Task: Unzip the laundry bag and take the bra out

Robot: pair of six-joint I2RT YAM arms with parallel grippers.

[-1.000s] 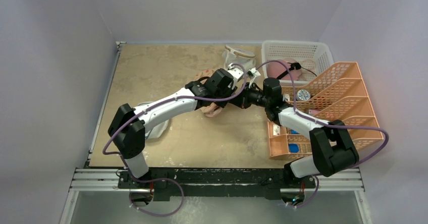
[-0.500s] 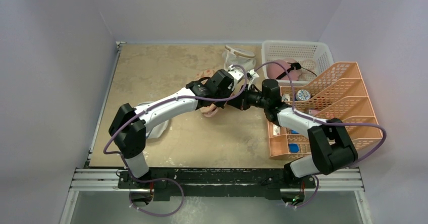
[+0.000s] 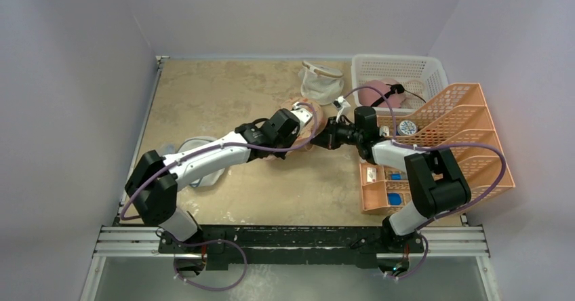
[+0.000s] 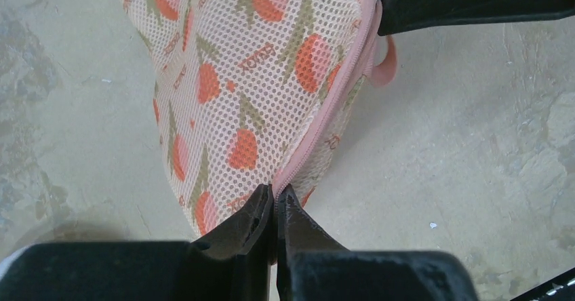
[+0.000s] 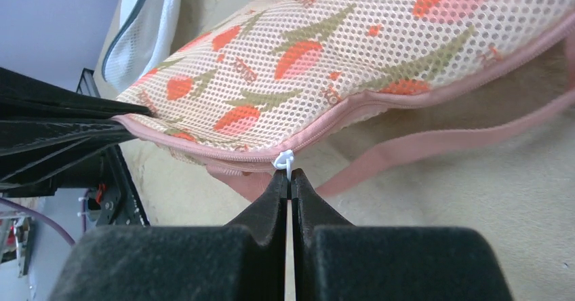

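**Pull the tab along the seam, with the far end held firm**

We have the laundry bag (image 4: 237,77) stretched between both arms near the middle of the table (image 3: 203,91). The left gripper (image 4: 276,205) is pinched tight on the pink edge seam at one end. The right gripper (image 5: 290,177) is closed on the small white zip pull (image 5: 284,158) at the other end, with no gap showing between its fingers. The zip (image 4: 332,104) between them looks closed along the whole stretch we can see, so we judge the opening has barely begun. We cannot see the bra; we take it to be inside.

To do this well, we want the right gripper to draw the pull along the line of the seam, not away from it, so the slider runs and the thin tab does not slip out. The left gripper should hold its place and give steady counter-tension, so the mesh stays taut and does not bunch ahead of the slider. The seam curves round the bag, so the pull direction will need to follow it. The loose pink loop (image 5: 434,138) lying under the bag is best kept out of the slider's path.

The left arm reaches long and low from its base, diagonally across the table, its wrist above the bag. The right arm is folded, its elbow beside the orange rack (image 3: 447,131), its forearm pointing left, the gripper lying nearly level.
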